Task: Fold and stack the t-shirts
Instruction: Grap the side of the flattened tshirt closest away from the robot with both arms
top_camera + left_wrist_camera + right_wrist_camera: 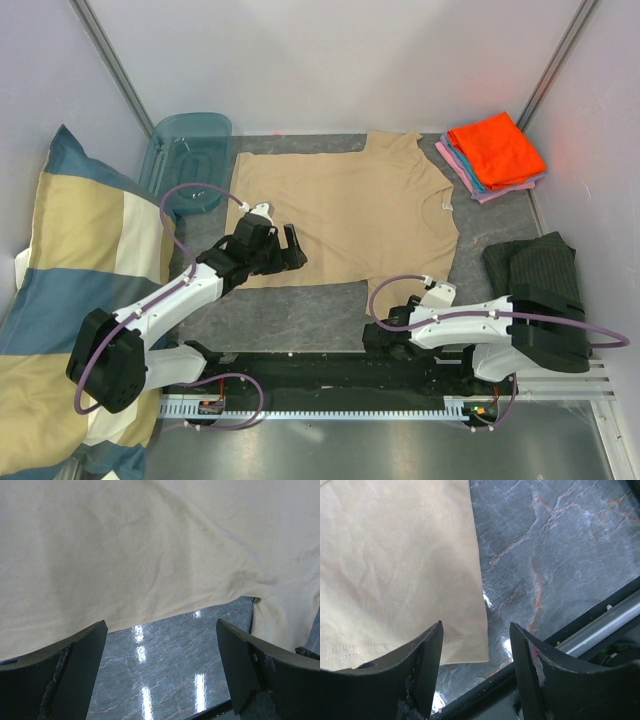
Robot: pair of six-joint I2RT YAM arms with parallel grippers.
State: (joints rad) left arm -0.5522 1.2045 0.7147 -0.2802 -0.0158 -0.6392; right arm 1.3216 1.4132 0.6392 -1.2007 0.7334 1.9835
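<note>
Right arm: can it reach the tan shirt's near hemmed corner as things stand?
Likely yes. The right gripper is open, and the tan t-shirt has its hemmed corner lying flat on the table just ahead of the fingers. Nothing lies between them.

- One tan t-shirt.
- Three folded t-shirts, stacked to the far right of the tan t-shirt.
- One dark striped cloth, to its near right.
- One checked pillow, to its left.
- One blue tub, to its far left.
- Two arms: left arm, right arm.
</note>
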